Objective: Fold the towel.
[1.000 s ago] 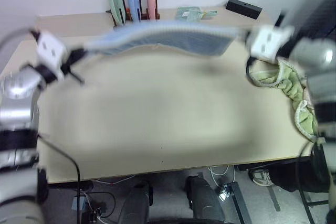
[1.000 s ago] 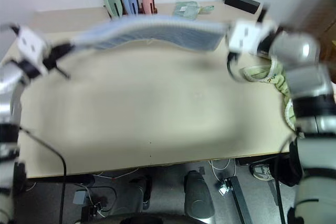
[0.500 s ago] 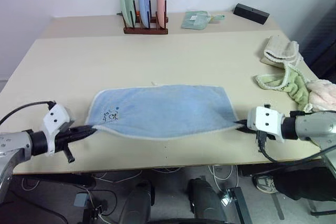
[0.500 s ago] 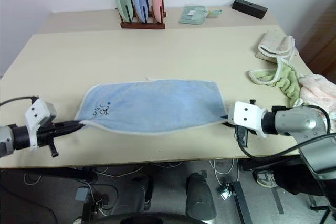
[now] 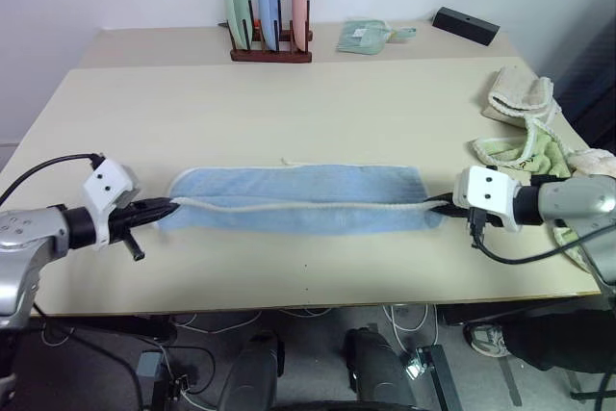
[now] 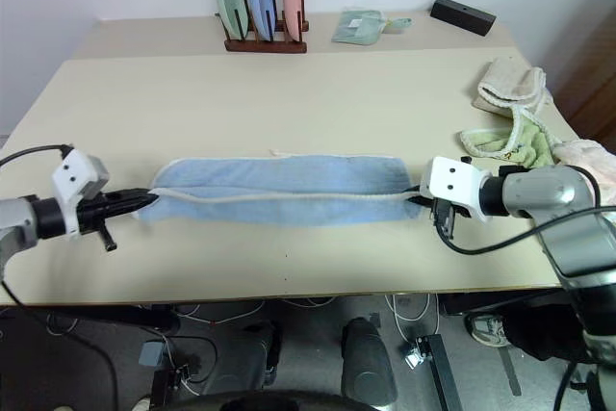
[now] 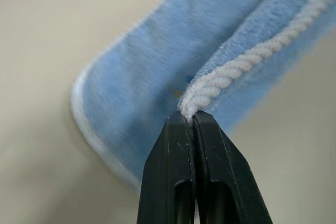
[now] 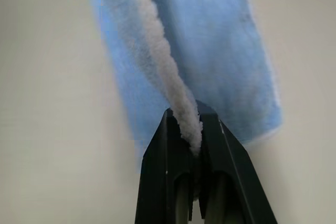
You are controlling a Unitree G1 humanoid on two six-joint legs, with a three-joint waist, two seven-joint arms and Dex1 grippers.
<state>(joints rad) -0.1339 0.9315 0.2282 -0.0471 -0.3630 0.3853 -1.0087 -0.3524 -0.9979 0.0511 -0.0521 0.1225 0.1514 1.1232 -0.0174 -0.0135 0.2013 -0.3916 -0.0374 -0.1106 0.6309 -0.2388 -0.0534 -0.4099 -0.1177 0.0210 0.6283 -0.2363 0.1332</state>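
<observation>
Light blue towel (image 5: 298, 201) being folded on the table (image 5: 289, 113) near its 6 o'clock edge, left gripper (image 5: 171, 207) clamped on the 9 o'clock corner, right gripper (image 5: 435, 206) pinching the 3 o'clock corner's white hem

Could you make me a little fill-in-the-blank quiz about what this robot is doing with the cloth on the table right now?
1. The towel lying across the table is light ____ in colour.
2. The left gripper is ____ on the towel's whitish hem.
3. The right gripper pinches the towel's ____ hem.
4. The rack at the table's far edge holds ____ upright plates.

Missing words: blue; shut; whitish; three
</observation>
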